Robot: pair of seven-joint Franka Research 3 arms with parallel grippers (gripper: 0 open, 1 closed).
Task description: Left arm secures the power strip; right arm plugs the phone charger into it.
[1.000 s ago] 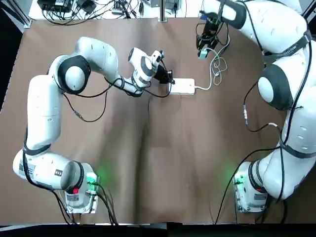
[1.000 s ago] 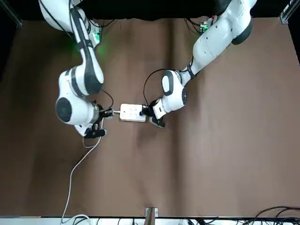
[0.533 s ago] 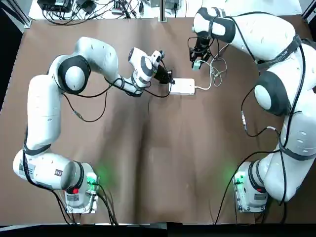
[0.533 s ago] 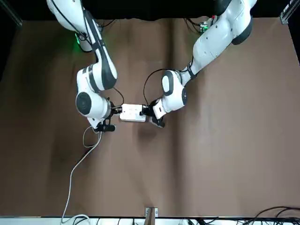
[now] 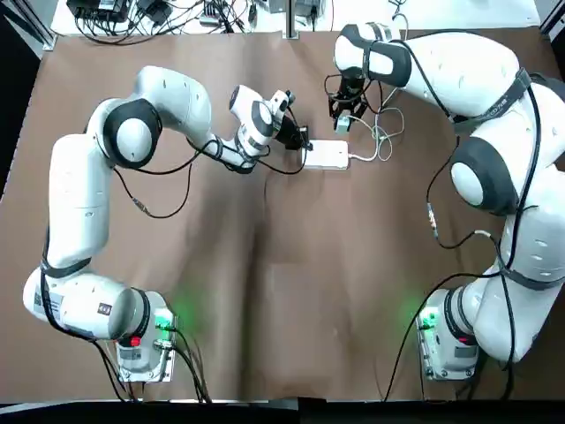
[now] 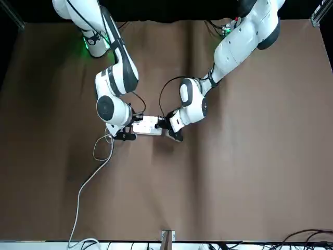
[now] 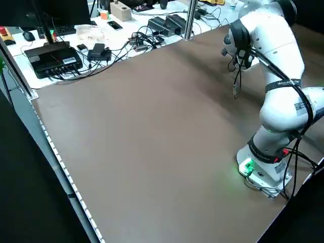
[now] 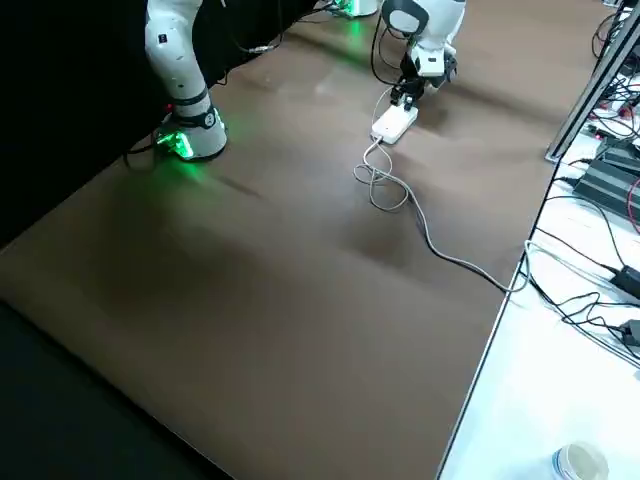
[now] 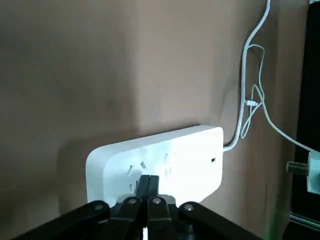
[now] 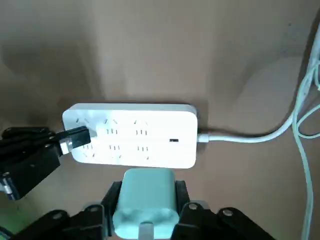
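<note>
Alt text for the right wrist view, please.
Teal phone charger gripped in the right pincer, not plugged in, near the white power strip. The left pincer is at the strip's end opposite its cord.

Left arm (image 5: 78, 199) stretches inward, left jaws closed together; right arm (image 5: 468, 71) bends inward, right jaws spaced apart

Pwr strip (image 10: 131, 135) is white, w/ small dark slots; its thick cord (image 10: 255, 139) also white. Phone charger (image 10: 146, 202) is of teal-green colour, plain. Jaws of both arms are black, arms white w/ dark grey parts, table (image 5: 291, 309) brown
</note>
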